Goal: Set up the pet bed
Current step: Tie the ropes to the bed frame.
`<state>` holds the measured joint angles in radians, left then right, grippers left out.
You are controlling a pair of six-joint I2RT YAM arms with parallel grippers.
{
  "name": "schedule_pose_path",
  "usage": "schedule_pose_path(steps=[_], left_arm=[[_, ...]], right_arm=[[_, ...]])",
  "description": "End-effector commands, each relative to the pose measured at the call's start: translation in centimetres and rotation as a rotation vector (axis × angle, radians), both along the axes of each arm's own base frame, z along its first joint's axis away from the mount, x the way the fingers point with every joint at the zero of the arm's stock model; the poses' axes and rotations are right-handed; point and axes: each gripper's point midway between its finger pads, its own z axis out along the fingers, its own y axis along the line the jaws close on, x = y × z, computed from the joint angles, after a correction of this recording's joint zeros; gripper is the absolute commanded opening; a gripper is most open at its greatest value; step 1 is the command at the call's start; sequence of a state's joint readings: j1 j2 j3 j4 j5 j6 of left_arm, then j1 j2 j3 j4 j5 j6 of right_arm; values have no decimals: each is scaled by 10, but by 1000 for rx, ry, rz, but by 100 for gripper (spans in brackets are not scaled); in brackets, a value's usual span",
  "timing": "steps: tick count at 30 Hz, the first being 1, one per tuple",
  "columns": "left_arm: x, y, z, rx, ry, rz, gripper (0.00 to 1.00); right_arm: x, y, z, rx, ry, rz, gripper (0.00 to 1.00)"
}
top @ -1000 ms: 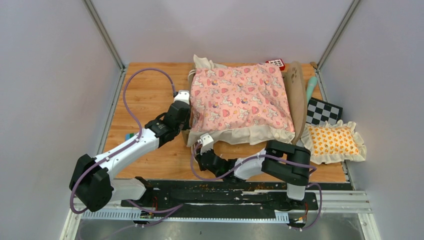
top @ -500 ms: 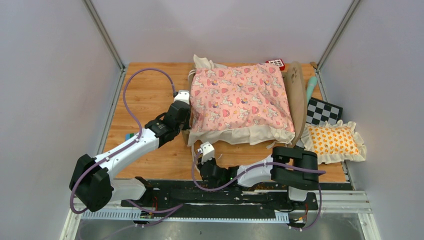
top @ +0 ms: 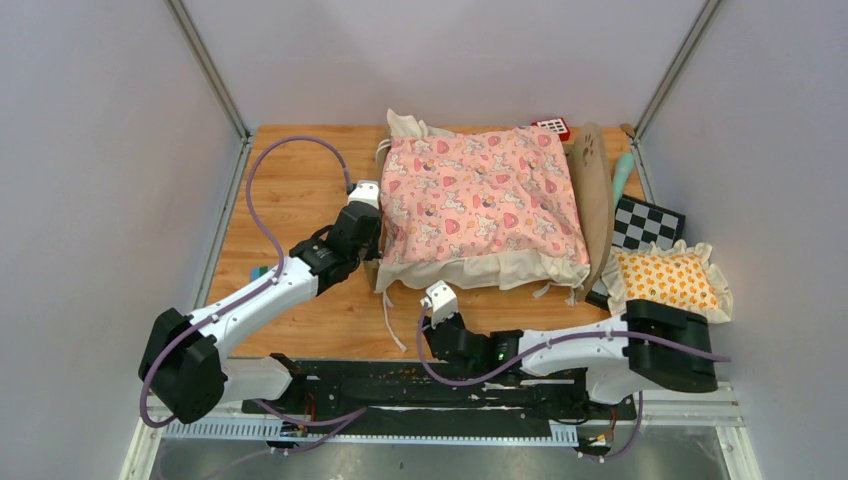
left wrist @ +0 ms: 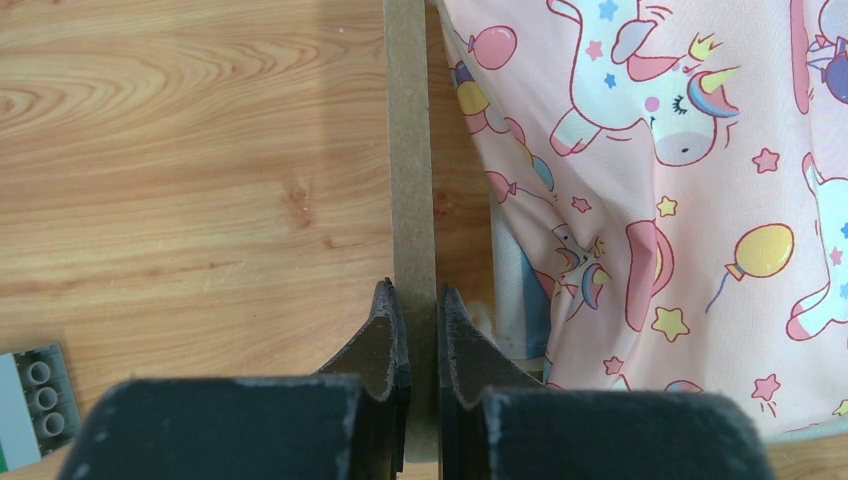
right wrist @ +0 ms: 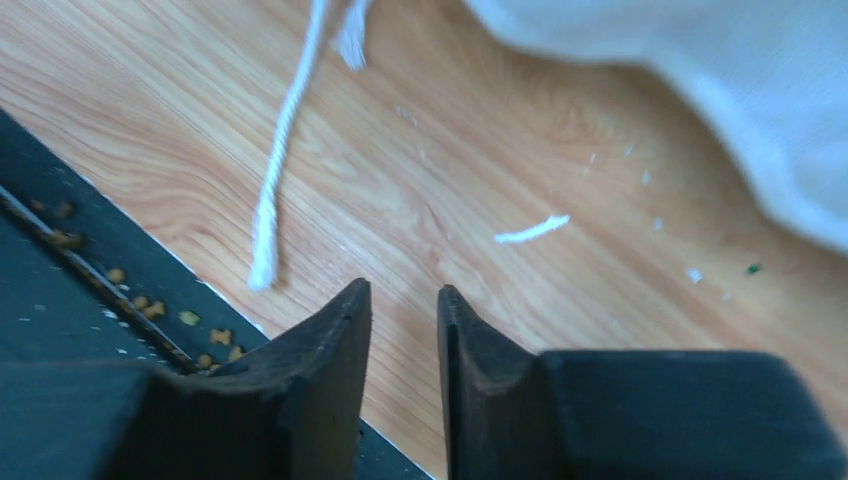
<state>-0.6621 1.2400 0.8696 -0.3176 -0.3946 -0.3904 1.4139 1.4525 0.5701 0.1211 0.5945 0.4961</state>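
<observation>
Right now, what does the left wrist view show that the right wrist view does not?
Only left wrist: the left end effector closed on the bed frame's thin side board, the pink unicorn quilt, a grey brick. Only right wrist: the right end effector, slightly open and empty, a white cord, a blurred pale cloth edge, the black base strip. Both: the wooden table.

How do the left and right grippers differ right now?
The left gripper is clamped on the bed frame's side board; the right gripper holds nothing, jaws slightly apart. The left sits beside the quilt; the right hovers over the table near its front edge. Both have dark fingers.
</observation>
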Motion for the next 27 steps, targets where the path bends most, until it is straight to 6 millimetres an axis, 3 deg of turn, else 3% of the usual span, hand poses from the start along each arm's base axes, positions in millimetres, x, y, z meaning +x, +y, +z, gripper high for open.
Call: schedule_pose_path(steps=[1,5,9,14,19,27], left_arm=[[-7,-27,26,-41,-46,-169,3],[-7,-28,26,-48,-44,-175,3],[-7,-30,26,-50,-40,-179,3],[-9,-29,27,-51,-41,-183,4],[-10,-29,29,-55,-41,-184,4],[-11,-25,30,-42,-46,-182,4]], right_arm=[[21,0,49,33,-148,42,33],[38,10,82,52,-217,103,36],[52,15,94,85,-220,122,37],[45,25,67,175,-146,186,36],[45,42,32,152,-135,225,33],[70,40,-12,156,-132,33,37]])
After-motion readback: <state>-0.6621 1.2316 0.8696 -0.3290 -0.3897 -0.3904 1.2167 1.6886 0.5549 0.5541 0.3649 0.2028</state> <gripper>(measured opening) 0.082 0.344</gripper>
